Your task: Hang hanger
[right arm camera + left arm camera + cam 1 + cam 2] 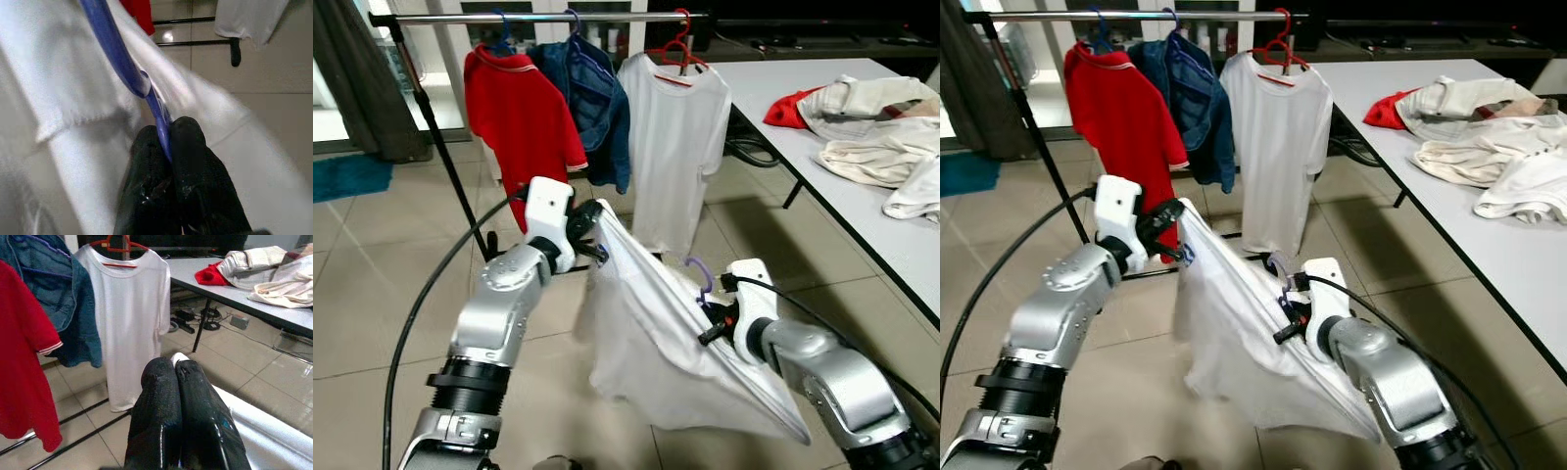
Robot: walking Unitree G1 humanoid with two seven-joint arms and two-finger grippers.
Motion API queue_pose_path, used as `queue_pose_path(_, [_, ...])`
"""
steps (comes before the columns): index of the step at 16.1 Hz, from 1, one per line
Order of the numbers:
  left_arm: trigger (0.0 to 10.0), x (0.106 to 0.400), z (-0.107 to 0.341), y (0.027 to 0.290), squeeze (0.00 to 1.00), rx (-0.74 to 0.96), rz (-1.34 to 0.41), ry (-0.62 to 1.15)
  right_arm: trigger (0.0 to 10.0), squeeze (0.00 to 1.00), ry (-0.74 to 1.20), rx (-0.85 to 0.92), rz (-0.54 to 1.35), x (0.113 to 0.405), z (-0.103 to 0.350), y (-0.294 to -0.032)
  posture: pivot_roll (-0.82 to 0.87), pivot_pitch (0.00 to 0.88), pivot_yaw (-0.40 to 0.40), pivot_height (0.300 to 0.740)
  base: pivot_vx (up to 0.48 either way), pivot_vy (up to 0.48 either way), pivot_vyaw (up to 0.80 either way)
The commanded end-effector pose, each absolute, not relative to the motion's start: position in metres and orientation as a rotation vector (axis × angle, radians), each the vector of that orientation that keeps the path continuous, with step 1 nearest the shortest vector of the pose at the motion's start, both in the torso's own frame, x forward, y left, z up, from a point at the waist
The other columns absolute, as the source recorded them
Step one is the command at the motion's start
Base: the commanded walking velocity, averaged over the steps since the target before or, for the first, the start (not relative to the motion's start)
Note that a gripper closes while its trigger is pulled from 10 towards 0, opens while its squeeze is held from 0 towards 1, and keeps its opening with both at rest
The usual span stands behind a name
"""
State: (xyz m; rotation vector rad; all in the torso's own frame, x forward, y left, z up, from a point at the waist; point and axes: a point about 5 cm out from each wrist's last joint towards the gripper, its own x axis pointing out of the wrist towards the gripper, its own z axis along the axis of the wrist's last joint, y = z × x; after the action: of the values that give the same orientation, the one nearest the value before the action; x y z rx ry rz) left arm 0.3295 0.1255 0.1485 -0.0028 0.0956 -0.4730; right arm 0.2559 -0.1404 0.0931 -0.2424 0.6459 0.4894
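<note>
The purple hanger (700,278) is clamped by the right end effector (717,328), the white shirt (656,333) is pinched by the left end effector (597,235), and neither is yet hung on the rail (548,17).

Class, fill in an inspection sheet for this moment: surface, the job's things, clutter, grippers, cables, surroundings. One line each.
Surface: tiled floor; grey table on the robot's right.
Job's things: white shirt on a purple hanger, held between both grippers; clothes rail ahead.
Clutter: heap of clothes on the table.
Grippers: left gripper shut on the shirt's edge; right gripper shut on the hanger.
Cables: black cable looping beside the left arm; cables on the floor under the table.
Surroundings: red shirt, denim jacket and white T-shirt hanging on the rail.
</note>
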Motion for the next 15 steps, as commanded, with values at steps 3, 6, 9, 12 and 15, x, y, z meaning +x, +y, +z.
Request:
queue_pose_path(3, [0.0, 0.331, 0.158, 0.126, 0.00, 0.024, -0.464, 0.063, 10.0, 0.00, 0.599, -0.181, 0.478, 0.259, 0.110, -0.150, -0.11, 0.028, -0.014, 0.740, 0.000, 0.000, 0.00])
queue_pose_path(6, [0.0, 0.330, 0.156, 0.124, 0.00, 0.035, -0.481, 0.075, 10.0, 0.00, 0.492, -0.033, 0.175, 0.283, 0.124, -0.173, -0.11, 0.028, -0.009, 0.740, 0.000, 0.000, 0.00])
queue_pose_path(9, [0.0, 0.327, 0.155, 0.117, 0.00, 0.042, -0.540, 0.079, 10.0, 0.00, 0.368, 0.029, -0.097, 0.304, 0.134, -0.190, -0.11, 0.028, -0.009, 0.740, 0.000, 0.000, 0.00])
queue_pose_path(12, [0.0, 0.325, 0.155, 0.107, 0.00, 0.043, -0.592, 0.076, 10.0, 0.00, 0.190, 0.119, -0.173, 0.326, 0.165, -0.177, -0.10, 0.020, -0.013, 0.740, 0.000, 0.000, 0.00])
queue_pose_path(15, [0.0, 0.325, 0.154, 0.097, 0.00, 0.040, -0.616, 0.077, 10.0, 0.00, 0.153, 0.093, 0.004, 0.338, 0.175, -0.137, -0.10, 0.012, -0.019, 0.740, 0.000, 0.000, 0.00])
